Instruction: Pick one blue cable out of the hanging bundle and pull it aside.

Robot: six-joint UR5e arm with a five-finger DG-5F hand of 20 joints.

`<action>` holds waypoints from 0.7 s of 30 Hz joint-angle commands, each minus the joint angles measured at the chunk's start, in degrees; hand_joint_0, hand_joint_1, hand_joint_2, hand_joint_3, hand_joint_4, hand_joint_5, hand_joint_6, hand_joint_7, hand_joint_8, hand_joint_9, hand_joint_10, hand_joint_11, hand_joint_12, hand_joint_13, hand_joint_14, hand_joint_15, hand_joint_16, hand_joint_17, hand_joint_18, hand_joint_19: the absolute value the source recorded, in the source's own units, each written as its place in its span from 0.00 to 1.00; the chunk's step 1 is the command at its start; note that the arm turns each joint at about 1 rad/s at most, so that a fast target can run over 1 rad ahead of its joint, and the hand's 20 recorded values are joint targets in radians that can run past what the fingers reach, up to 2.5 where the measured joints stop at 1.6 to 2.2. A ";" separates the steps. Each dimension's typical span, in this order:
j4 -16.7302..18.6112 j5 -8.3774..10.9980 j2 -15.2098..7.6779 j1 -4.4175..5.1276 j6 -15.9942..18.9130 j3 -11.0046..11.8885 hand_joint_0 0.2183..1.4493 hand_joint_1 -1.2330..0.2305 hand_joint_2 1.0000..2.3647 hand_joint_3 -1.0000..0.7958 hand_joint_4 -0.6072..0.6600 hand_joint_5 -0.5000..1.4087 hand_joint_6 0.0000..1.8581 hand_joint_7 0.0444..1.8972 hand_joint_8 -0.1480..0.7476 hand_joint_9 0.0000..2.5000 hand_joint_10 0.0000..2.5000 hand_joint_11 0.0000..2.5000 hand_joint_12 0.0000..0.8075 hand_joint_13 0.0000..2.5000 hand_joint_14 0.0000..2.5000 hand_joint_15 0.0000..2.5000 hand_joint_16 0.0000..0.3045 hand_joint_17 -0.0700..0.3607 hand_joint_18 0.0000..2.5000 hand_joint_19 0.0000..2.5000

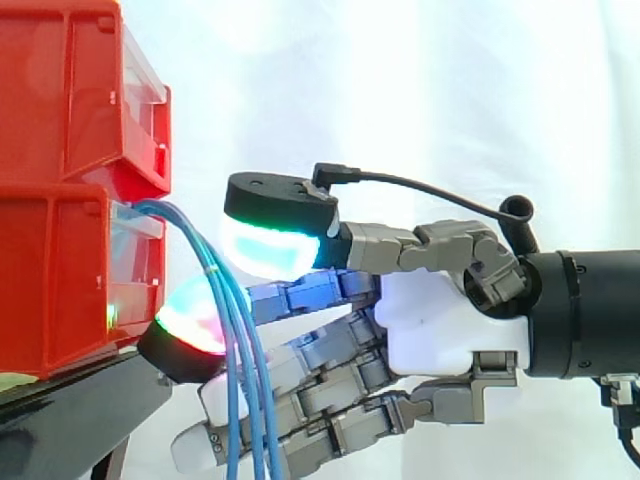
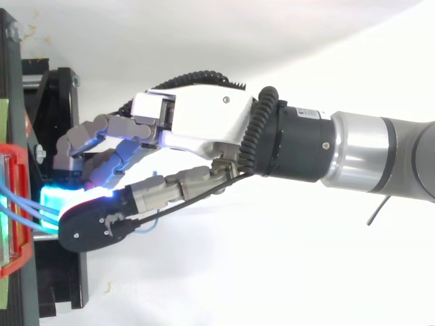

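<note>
A bundle of thin blue cables (image 1: 247, 380) comes out of the lower red bin (image 1: 60, 290) and hangs down in front of it. My hand (image 1: 440, 330) reaches in from the right at the bundle's height. Its thumb pad (image 1: 270, 245) glows cyan-green just right of the cables' upper bend. A red-green glowing fingertip (image 1: 190, 320) lies behind the cables, lower down. The cables run through the gap between thumb and that finger, and no pinch shows. The lower fingers are bent behind the bundle. From above, the hand (image 2: 197, 122) points left at the blue cables (image 2: 20, 207).
Two red bins are stacked at the left, the upper one (image 1: 70, 90) overhanging the cables' exit. They rest on a black stand (image 1: 70, 410). A white curtain lies behind, with free room to the right of the bundle and below the arm.
</note>
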 commanded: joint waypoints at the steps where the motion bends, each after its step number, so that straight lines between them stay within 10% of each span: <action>1: -2.23 0.06 -0.01 0.01 0.01 0.83 0.30 0.41 0.01 0.43 0.65 0.16 0.47 0.51 0.56 0.33 0.01 0.21 0.47 0.24 0.00 0.13 0.19 0.46 0.25 0.14; 13: -2.58 1.11 -0.09 0.98 -1.49 0.48 0.23 0.43 0.00 0.29 0.67 0.16 0.46 0.48 0.58 0.34 0.00 0.21 0.50 0.26 0.00 0.14 0.20 0.48 0.26 0.14; 21: 8.05 4.19 -0.09 3.08 -2.10 -4.44 0.27 0.37 0.00 0.30 0.65 0.16 0.46 0.50 0.57 0.35 0.01 0.22 0.48 0.28 0.00 0.14 0.19 0.47 0.26 0.14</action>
